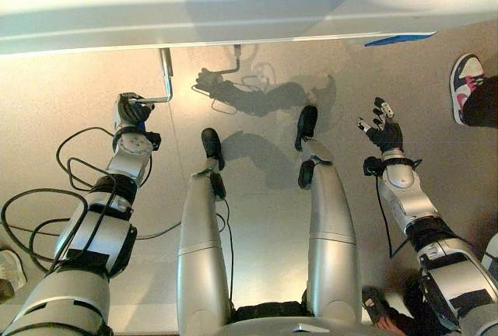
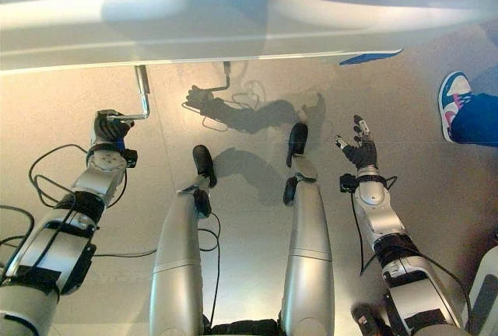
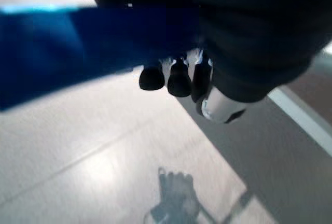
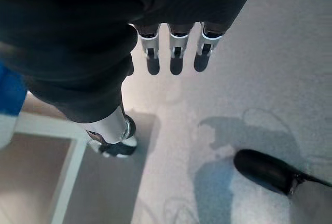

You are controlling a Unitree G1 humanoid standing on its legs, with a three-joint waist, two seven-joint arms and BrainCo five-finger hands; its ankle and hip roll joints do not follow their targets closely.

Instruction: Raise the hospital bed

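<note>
The hospital bed's pale frame [image 1: 233, 17] runs across the far side of the eye views. A silver crank [image 1: 166, 71] hangs down from its underside and bends into a side handle [image 2: 134, 117]. My left hand [image 1: 131, 110] is curled round the end of that handle. In the left wrist view its dark fingertips [image 3: 179, 81] bend past a blue-looking bar [image 3: 78, 47]. My right hand [image 1: 384, 130] is off to the right above the bare floor, apart from the bed, holding nothing. The right wrist view shows its fingers [image 4: 176, 53] straight and open.
A person's pink-and-white shoe [image 1: 465, 79] and blue trouser leg [image 2: 475, 122] stand at the right edge. Another shoe [image 1: 8, 270] is at the lower left, and a dark one [image 1: 378, 305] is by my right side. A blue tag [image 1: 397, 39] marks the bed's edge.
</note>
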